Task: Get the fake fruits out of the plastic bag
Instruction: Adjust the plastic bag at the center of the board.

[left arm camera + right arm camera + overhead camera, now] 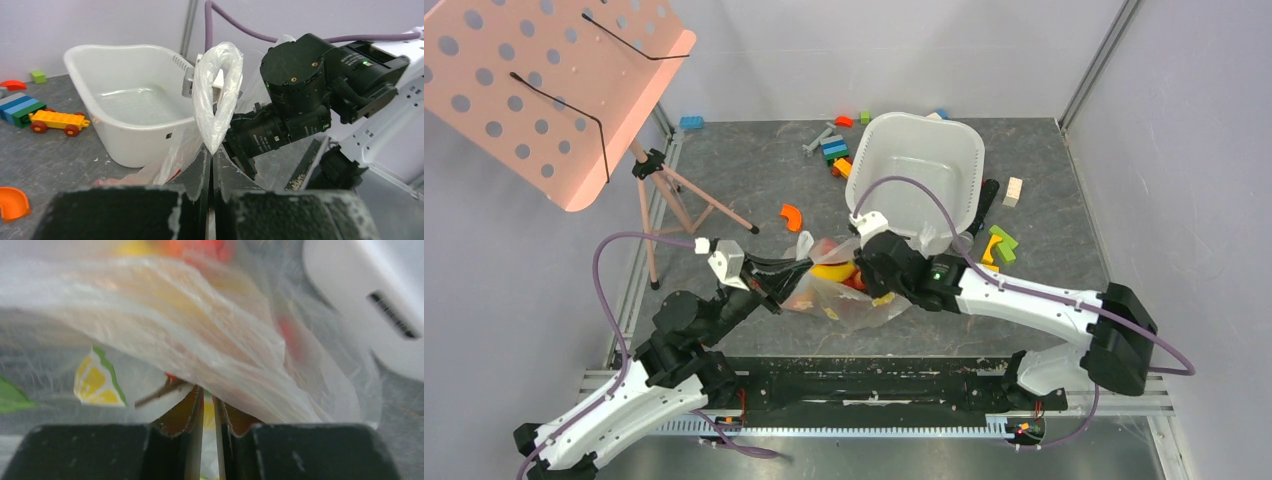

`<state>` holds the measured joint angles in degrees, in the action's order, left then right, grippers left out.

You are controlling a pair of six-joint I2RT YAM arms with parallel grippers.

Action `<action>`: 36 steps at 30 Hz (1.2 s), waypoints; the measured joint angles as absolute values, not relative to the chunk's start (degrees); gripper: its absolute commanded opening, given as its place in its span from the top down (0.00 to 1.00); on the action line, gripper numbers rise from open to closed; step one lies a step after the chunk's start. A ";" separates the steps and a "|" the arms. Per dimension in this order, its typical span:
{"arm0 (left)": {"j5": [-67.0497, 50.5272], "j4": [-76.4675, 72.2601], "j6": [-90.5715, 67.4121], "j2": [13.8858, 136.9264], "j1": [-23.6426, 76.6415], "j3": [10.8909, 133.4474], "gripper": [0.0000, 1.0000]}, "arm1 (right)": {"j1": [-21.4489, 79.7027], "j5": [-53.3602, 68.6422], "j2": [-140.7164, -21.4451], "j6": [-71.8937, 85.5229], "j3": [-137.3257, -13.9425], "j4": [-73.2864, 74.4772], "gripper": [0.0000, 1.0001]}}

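- While the plastic bag (864, 312) sits on the counter (744, 170) betw. my two arms, just in front of the white basin (130, 145), my left jaws are pinched tight on one of its loop handles (218, 85), which stands upright above them.
- Right jaws: only a narrow slit, tips up against the bag's film on the opp. side; can't tell if any film is nipped.
- Fake fruits (832, 272) are inside the bag; yellow & red show thru the film.
- Toy blocks (834, 150) lie left of the basin, apart from the bag.
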<state>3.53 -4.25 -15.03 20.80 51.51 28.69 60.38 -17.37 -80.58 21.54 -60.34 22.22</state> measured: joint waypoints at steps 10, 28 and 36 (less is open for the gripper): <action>-4.69 -2.20 -15.22 15.44 51.51 23.35 0.79 | 62.92 -6.76 -67.16 23.53 -38.24 12.01 0.73; 5.87 17.45 -18.85 32.82 51.48 54.74 0.27 | 63.16 -12.75 -54.96 34.06 -26.35 -7.18 0.73; 4.95 21.47 -21.82 51.55 51.96 69.73 0.94 | 63.16 -18.15 -53.80 41.58 -24.69 -8.67 0.93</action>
